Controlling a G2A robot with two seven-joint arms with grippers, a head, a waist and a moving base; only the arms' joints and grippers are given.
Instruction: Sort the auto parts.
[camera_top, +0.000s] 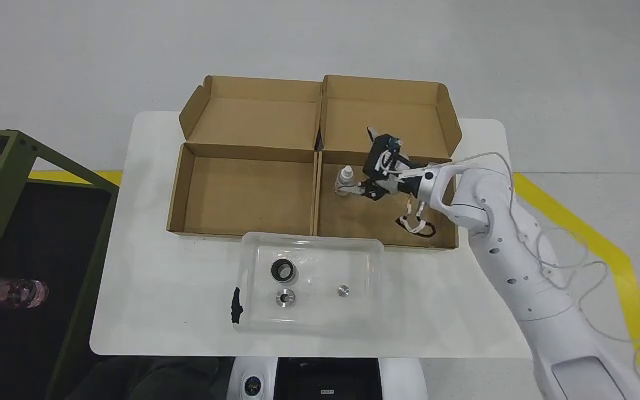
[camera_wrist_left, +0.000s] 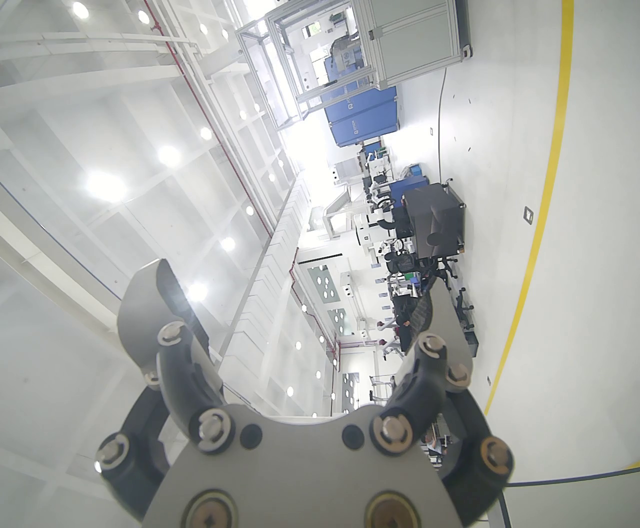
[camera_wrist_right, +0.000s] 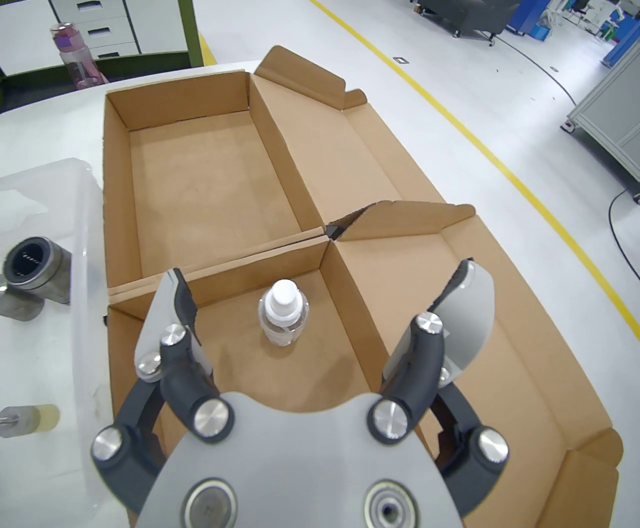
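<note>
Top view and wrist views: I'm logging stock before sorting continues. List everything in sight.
Table: one, white, under everything.
Cardboard boxes: two, brown, open, side by side, far side.
Bottle: one, clear with white cap, upright in one box.
Bin: one, clear, in front of the boxes.
Metal parts: three, grey, inside the bin.
Black piece: one, by the bin's edge.
Right pincer: one, grey, open, above the bottle's box.
Left pincer: one, grey, open, facing the hall.
</note>
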